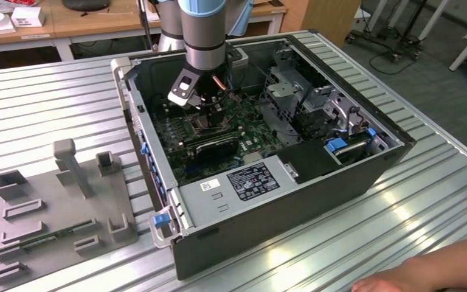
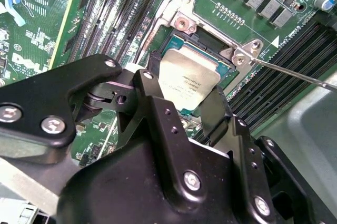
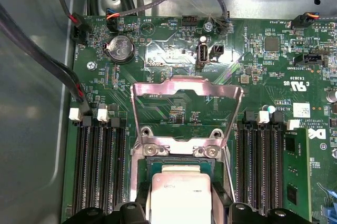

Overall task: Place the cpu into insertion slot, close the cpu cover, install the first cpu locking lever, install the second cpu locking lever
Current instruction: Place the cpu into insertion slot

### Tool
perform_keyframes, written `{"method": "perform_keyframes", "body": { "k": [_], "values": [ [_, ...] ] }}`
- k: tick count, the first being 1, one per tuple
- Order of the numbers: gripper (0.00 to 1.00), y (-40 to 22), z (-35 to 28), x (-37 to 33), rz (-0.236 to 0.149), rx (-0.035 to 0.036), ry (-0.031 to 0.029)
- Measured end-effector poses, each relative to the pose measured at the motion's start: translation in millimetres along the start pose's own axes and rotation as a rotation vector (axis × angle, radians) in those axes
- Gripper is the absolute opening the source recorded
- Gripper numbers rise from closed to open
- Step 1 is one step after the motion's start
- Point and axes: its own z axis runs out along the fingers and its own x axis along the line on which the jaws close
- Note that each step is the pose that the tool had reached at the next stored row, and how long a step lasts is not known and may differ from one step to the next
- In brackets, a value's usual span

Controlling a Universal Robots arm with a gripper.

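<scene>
- The gripper (image 2: 181,95) is down inside the open computer case (image 1: 355,167), its black fingers (image 2: 145,89) pressed in on two opposite edges of the cpu (image 2: 189,81).
- The cpu sits square over the insertion slot (image 2: 199,45). From where I stand I can't say if it is fully bedded or a touch proud.
- The cpu cover (image 3: 181,86) stands swung up behind the socket, its cut-out showing the green board through it. It is not yet shut.
- A thin locking lever (image 2: 295,74) juts out sideways, just beside the socket corner, and is not latched.
- Risk, as I judge it: if the chip is a shade skewed, pressing it down could bend socket pins. A finger letting go unevenly could drag a corner out of the frame.
- The fingers also run close to the memory slots (image 3: 100,166) on either side, so a sideways nudge might clip them or catch the loose lever.
- The case lies on its side on a ribbed metal table (image 1: 47,97), hard and slick, so a hard push could slide it.
- A grey fixture tray (image 1: 55,210) lies towards the exterior view's left.
- A person's hand (image 1: 428,274) rests at the table's near edge, well apart from the arm.
- Wooden desks (image 1: 95,21) stand behind.
</scene>
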Motion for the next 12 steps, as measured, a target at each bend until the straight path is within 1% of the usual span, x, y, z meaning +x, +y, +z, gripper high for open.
{"method": "perform_keyframes", "body": {
  "k": [3,4,5,6,12],
  "values": [
    [0.55,0.2,0.6,0.2,0.000,-0.0011,0.0014],
    [0.61,0.1,0.4,0.2,0.000,-0.0007,0.0010],
    [0.61,0.0,0.2,0.1,0.000,-0.0003,0.0004],
    [0.67,0.0,0.1,0.0,0.000,-0.0001,0.0002],
    [0.67,0.0,-0.2,0.0,0.000,0.0000,0.0000]
  ]
}}
